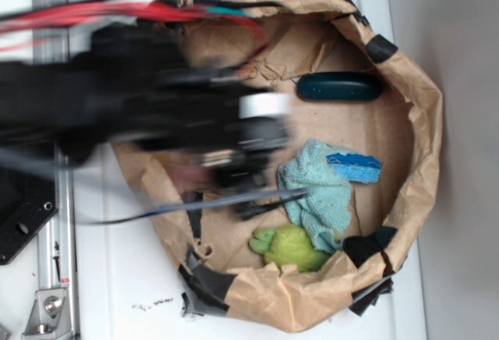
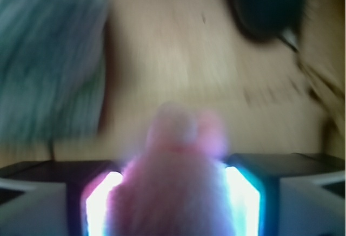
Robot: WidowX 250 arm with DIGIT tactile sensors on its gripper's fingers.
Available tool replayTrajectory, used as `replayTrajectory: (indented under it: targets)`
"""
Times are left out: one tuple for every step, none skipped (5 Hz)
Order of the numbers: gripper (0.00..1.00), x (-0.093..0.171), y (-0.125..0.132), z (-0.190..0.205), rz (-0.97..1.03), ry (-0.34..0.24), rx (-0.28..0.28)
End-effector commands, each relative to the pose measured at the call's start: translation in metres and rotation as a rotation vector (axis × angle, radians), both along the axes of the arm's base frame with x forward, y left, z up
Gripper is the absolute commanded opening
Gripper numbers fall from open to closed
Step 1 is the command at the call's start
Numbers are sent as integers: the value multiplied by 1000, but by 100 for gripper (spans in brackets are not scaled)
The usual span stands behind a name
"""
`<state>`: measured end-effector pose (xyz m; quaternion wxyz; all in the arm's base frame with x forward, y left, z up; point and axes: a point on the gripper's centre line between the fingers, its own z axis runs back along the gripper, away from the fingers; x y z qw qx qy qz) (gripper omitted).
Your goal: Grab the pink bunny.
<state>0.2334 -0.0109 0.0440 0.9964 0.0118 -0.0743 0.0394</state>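
In the wrist view the pink bunny (image 2: 175,160), a pale pink fuzzy plush, fills the gap between my two fingers, whose pads glow white on either side. My gripper (image 2: 172,198) is shut on it above the brown paper floor. In the exterior view my arm is motion-blurred and the gripper (image 1: 234,170) is over the left part of the paper basin. The blurred arm partly hides the bunny there.
A brown paper basin with a raised, taped rim (image 1: 425,122) holds a teal towel (image 1: 320,196) with a blue piece (image 1: 355,166) on it, a dark teal oblong object (image 1: 339,86) and a yellow-green plush (image 1: 290,246). The towel (image 2: 48,57) and dark object (image 2: 267,3) also show in the wrist view.
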Motion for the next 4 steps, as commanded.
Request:
replayTrajectory:
  targets:
    - [0, 20, -10, 112, -53, -199, -22]
    - [0, 34, -12, 146, -59, -207, -33]
    - [0, 50, -17, 147, -47, -173, -1]
    - [0, 59, -19, 136, -23, -156, 46]
